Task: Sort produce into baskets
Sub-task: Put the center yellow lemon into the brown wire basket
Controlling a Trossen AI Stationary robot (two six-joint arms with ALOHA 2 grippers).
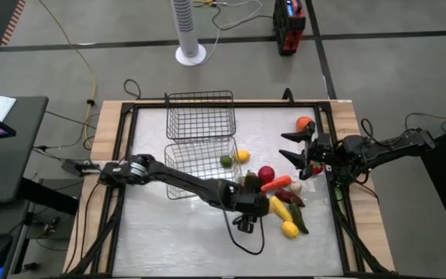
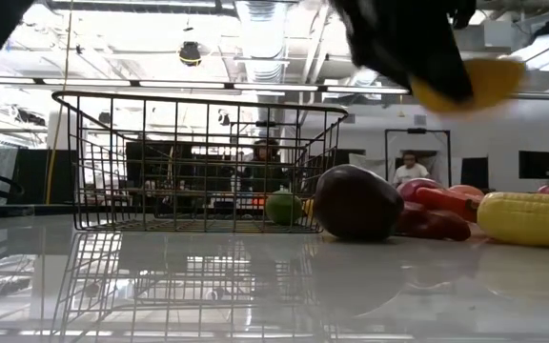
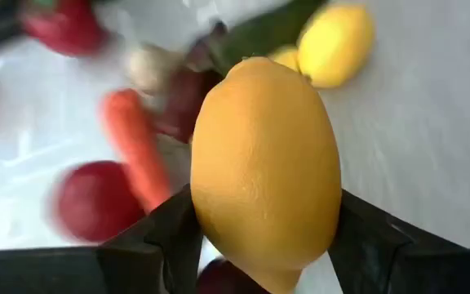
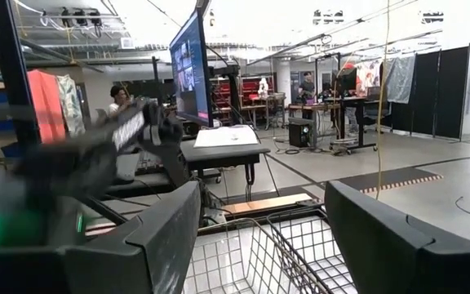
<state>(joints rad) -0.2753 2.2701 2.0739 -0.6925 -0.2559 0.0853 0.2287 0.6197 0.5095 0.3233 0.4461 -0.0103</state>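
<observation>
My left gripper (image 1: pixel 255 200) is over the pile of produce at the table's right middle and is shut on a yellow lemon (image 3: pixel 263 163). The low view shows the lemon (image 2: pixel 470 84) raised above the table. Below it lie a carrot (image 1: pixel 277 184), a red apple (image 1: pixel 265 173), corn (image 1: pixel 281 208), another lemon (image 1: pixel 289 229) and a dark round piece (image 2: pixel 355 202). Two wire baskets stand at the far middle, one (image 1: pixel 200 115) behind the other (image 1: pixel 200 159). My right gripper (image 1: pixel 296 147) is open and empty near the table's right edge, beside an orange (image 1: pixel 304 122). My left gripper pinches the lemon's two long sides (image 3: pixel 202 204) between its two fingers (image 3: pixel 166 237), about the lemon's middle. The fingers come from above. The lemon is lifted clear of the table and the other produce, one pointed end toward the wrist.
A lime (image 1: pixel 226 161) and a lemon (image 1: pixel 241 156) lie by the nearer basket's right side. A dark green piece (image 1: pixel 300 221) lies at the pile's near end. The table's near left part (image 1: pixel 161 232) holds nothing. A raised frame (image 1: pixel 339 194) runs along the table's edges.
</observation>
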